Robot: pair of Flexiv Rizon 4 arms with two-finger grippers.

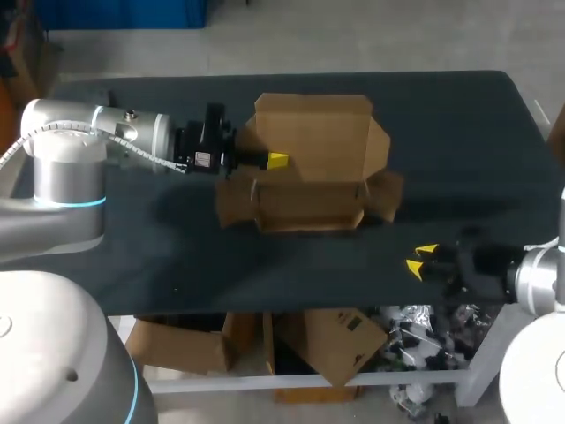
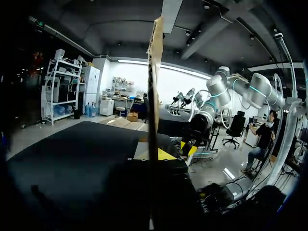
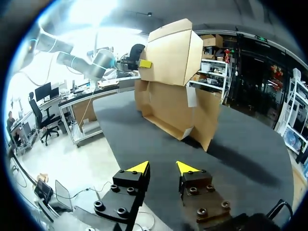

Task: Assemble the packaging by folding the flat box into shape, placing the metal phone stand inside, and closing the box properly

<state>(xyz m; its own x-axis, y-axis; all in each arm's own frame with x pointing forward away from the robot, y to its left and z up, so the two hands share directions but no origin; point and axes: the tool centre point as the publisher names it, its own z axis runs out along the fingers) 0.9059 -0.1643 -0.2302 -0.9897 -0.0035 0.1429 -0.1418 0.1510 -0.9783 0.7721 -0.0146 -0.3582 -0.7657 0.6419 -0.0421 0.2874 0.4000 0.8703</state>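
Note:
A brown cardboard box (image 1: 309, 168) stands partly folded in the middle of the table, its tall back panel raised and its side flaps spread. My left gripper (image 1: 276, 160) is at the box's left side, shut on the edge of the raised panel. In the left wrist view that panel (image 2: 155, 72) runs edge-on between the fingers of my left gripper (image 2: 153, 161), beside one yellow tip. My right gripper (image 1: 422, 261) hangs near the table's front right edge, apart from the box. Its fingers stand open with nothing between them, as the right wrist view shows: right gripper (image 3: 162, 168), box (image 3: 173, 86) ahead.
The dark table (image 1: 132, 238) has bare surface left and right of the box. Its front edge lies just below my right gripper. My left arm (image 3: 96, 62) shows to the left of the box in the right wrist view.

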